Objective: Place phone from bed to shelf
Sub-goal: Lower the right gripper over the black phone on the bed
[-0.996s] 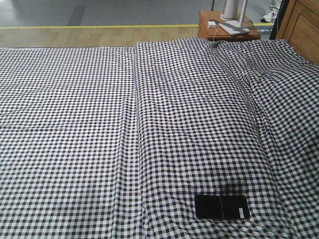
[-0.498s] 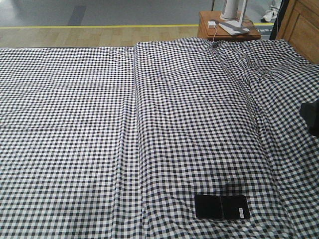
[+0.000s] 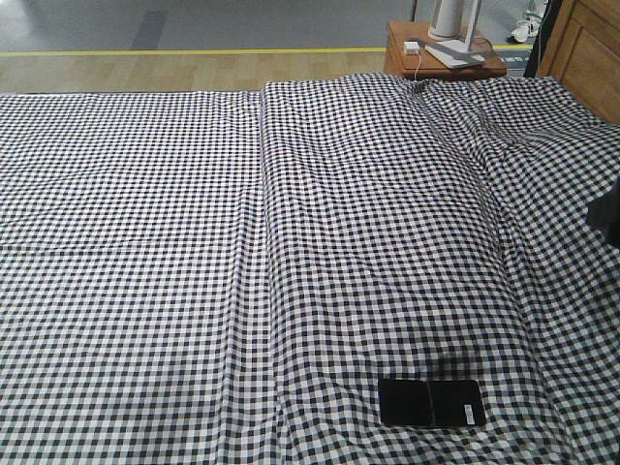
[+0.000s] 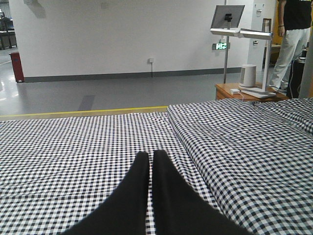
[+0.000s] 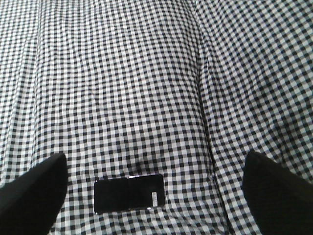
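Note:
The phone (image 3: 431,403), a glossy black slab with a middle crease and a small white sticker at its right end, lies flat on the bed (image 3: 145,242) near the front edge. From the right wrist view the phone (image 5: 128,193) sits below my right gripper (image 5: 155,156), which hangs open above the checked sheet (image 5: 122,73); its fingers (image 5: 34,196) stand wide apart and touch nothing. A dark part of that arm (image 3: 606,215) shows at the front view's right edge. My left gripper (image 4: 150,155) is shut and empty above the bed (image 4: 73,147). The shelf is out of view.
A long fold (image 3: 266,242) runs down the sheet. Beyond the bed's far right corner stands a wooden nightstand (image 3: 441,58) with a white lamp base and a charger. Wooden furniture (image 3: 586,58) stands at the far right. A person (image 4: 293,39) stands behind the nightstand.
A dark part of my right arm came into the front view at the right edge and has since shifted slightly up and outward. The phone has not moved.

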Robot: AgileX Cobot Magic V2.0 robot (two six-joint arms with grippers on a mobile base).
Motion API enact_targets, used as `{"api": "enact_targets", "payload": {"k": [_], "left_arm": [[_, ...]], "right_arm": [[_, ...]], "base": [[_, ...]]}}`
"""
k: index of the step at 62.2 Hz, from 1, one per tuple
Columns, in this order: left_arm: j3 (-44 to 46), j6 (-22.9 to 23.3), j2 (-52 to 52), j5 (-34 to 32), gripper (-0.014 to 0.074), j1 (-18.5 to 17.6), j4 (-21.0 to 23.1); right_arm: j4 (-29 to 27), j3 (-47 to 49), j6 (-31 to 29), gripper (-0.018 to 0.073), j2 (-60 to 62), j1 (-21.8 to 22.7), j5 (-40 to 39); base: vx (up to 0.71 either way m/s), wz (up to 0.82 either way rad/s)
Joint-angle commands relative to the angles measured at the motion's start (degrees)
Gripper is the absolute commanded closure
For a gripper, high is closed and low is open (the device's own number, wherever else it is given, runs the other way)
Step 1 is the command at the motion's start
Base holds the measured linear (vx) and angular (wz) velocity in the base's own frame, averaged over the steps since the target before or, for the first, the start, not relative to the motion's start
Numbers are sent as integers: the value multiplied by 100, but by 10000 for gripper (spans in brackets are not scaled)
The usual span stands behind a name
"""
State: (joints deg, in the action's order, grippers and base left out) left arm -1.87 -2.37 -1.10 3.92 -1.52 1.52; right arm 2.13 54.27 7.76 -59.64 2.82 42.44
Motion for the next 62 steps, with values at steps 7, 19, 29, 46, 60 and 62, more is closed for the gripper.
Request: {"api": "enact_targets", "payload": {"k": [7,19,29,46,60,62], "left_arm": [[138,50,-40,-428,595,11,60],[138,50,-40,-428,595,11,60],[138,50,-40,-428,595,11,60],[138,50,-40,-428,595,11,60],[138,50,-40,-428,595,11,60],[138,50,-40,-428,595,11,60]], "right_arm": [[-275,780,-111,-108,-626,609,183],[-1569,920,-1467,-99,-1509,1751,84],[-2716,920,-2745,-92,-2494,2455,58],[-4780,920,-4997,-85,-4163,3168,186],[-5746,940,-6515,-81,-5456,3213,599],[-5737,1004,-6596,-81,-5689,3213,664]], "base": [[0,0],[0,0],[0,0],[0,0],[0,0],[0,0]]}}
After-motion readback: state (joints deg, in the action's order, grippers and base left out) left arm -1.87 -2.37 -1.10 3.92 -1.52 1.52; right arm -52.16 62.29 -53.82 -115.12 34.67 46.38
